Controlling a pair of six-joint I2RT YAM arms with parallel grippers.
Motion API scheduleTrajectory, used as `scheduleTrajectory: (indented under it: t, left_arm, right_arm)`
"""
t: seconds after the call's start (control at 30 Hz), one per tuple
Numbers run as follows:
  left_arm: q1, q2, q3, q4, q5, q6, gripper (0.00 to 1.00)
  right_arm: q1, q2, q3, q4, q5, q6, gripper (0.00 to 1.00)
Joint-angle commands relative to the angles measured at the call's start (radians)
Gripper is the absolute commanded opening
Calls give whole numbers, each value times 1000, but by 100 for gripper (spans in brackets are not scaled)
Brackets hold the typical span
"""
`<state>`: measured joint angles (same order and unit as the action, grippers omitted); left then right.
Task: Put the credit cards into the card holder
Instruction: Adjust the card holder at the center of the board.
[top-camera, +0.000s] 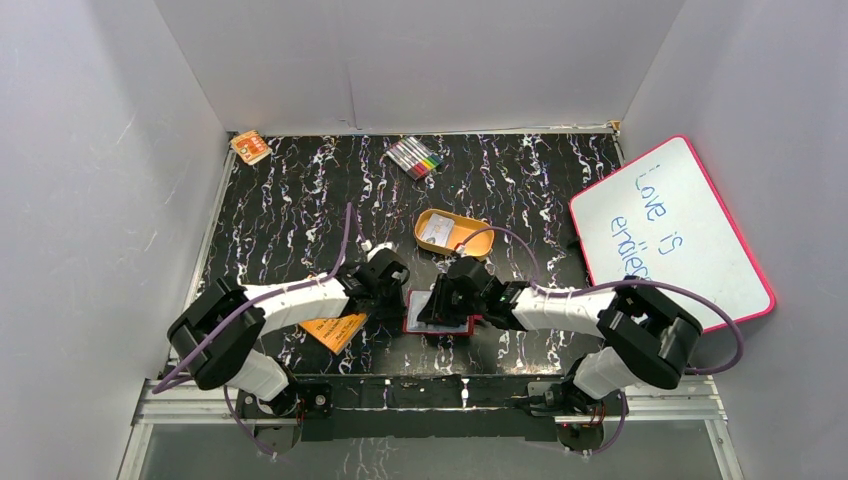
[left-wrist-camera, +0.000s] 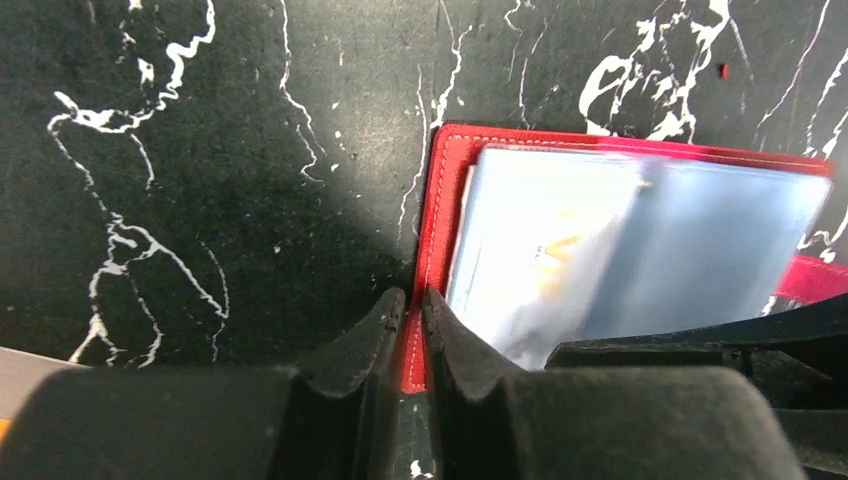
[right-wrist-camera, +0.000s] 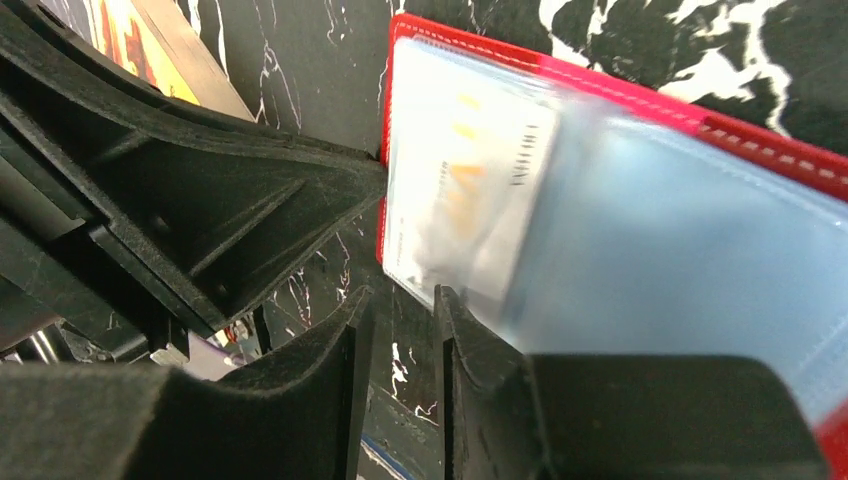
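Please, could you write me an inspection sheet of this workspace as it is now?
Surface: black marbled table, white veins.
Job's things: card holder open flat; one credit card at its clear pocket, depth unclear; another pale card in the oval tin.
Clutter: orange booklet, marker set, small orange box.
Tools: left tool closed on holder's red edge; right tool open, beside the pocket.
Cables: purple cables loop above the table.
Surroundings: white walls; whiteboard at the right.

A lab test booth — white panel walls around a marbled table.
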<state>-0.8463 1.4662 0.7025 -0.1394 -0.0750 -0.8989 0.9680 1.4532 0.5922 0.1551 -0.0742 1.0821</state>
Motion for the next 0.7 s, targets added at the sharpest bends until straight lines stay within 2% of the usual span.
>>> scheduleTrajectory:
  t: [0.0,0.23,0.33,0.47,0.57,0.67]
  left_arm:
    - [-5,62,-44,-129,-30,28,4]
    - [-6,37,-40,-144,-30,24,3]
    - [-5,4,-18,-163,-28,18,6]
    - [-5,-66,12,-183,-33,8,19]
    - [-6,-144,58,-188,-14,11,38]
    - [-6,-149,76,-106,67,24,40]
  right_arm:
    - [-15,-47,-1,-48,91,2,37]
    - [-28,-62,16,-67,100,-17,41]
    - [-33,-71,5,-59,106,-19,42]
    - [-42,-83,8,-65,108,-24,42]
    - [-46,-131,-17,-57,129,-28,43]
    - [-53,-138,-20,-43,120,-37,42]
